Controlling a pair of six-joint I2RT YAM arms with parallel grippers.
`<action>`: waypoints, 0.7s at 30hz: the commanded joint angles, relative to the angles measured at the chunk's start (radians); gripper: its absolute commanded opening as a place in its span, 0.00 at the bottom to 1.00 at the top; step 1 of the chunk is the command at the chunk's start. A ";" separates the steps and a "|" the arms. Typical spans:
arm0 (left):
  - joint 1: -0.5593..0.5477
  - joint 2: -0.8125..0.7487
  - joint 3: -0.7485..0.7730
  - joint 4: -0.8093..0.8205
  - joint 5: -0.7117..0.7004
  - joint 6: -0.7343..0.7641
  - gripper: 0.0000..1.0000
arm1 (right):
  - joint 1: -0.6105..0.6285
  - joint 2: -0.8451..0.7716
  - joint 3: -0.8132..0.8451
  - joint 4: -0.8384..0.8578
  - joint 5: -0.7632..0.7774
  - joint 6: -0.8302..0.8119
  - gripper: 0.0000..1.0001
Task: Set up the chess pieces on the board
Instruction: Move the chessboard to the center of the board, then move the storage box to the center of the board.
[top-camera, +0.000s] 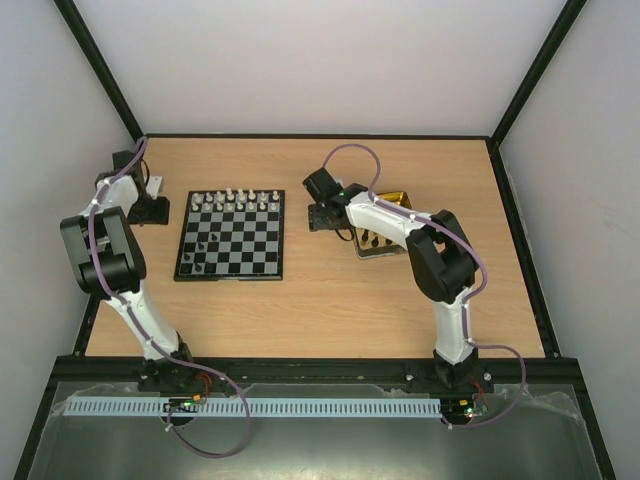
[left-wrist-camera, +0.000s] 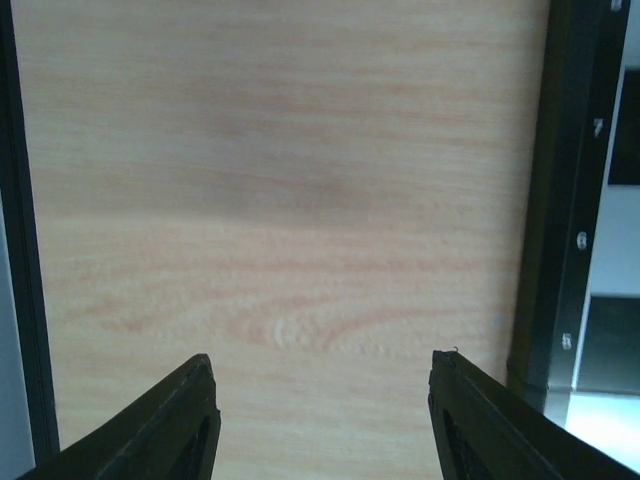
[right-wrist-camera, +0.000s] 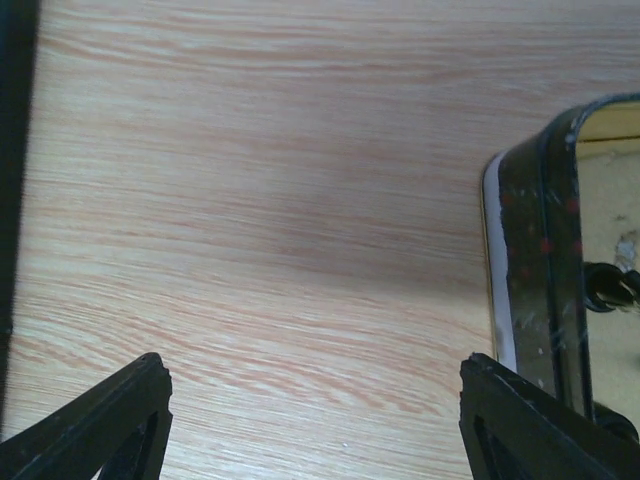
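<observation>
You see: small square black-and-silver chessboard (top-camera: 250, 255) flat on desk (top-camera: 330, 300) | tiny white chessmen (top-camera: 238, 200) upright along its far edge | few tiny black chessmen (top-camera: 201, 243) near its left edge | more black ones in yellow-lined metal tin (top-camera: 392, 196)

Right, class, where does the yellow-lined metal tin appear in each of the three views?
Top external: the tin lies right of centre, to the right of the board.
Left wrist: not in it.
Right wrist: at the right edge, cut off by the frame.
Shared landmark: the wooden table, in all three.
</observation>
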 joint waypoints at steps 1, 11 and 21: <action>0.005 0.087 0.103 0.002 0.005 -0.006 0.57 | 0.001 -0.006 0.059 -0.016 0.004 0.004 0.75; -0.008 0.247 0.239 -0.001 0.043 -0.028 0.57 | 0.001 -0.036 0.032 -0.025 0.031 -0.005 0.78; -0.068 0.321 0.286 0.000 0.050 -0.070 0.65 | 0.001 -0.053 -0.007 -0.019 0.054 -0.012 0.80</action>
